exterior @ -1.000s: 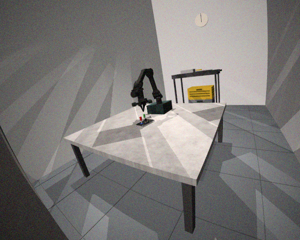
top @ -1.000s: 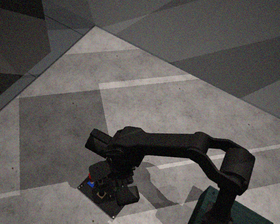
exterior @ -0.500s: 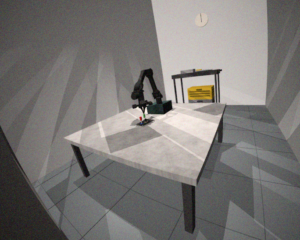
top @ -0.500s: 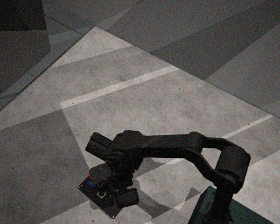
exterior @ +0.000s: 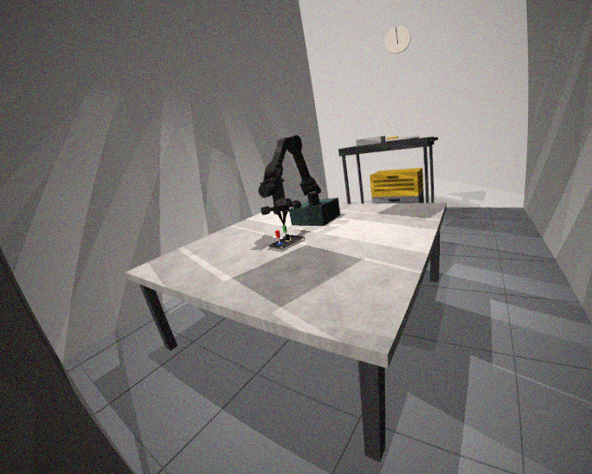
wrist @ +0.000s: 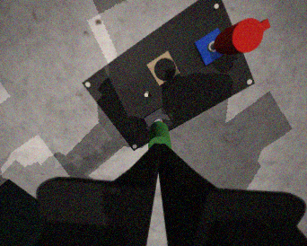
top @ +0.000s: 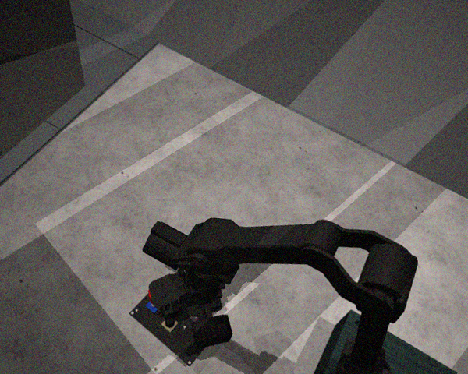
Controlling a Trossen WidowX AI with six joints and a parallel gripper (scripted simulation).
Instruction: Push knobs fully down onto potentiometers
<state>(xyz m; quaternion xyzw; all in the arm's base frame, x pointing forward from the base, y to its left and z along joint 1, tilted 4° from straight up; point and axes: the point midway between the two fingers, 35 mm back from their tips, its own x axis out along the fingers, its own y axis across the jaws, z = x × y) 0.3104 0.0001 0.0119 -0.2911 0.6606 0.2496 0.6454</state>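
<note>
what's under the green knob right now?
In the wrist view the green knob stands on a grey shaft stub at the circuit board edge. The shut fingers meet right at its top. Its potentiometer body is hidden in shadow.

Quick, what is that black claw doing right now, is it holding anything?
Gripper: closed, fingers pressed together, holding nothing; its tips are right over the small green knob at the edge of the dark circuit board.
</note>
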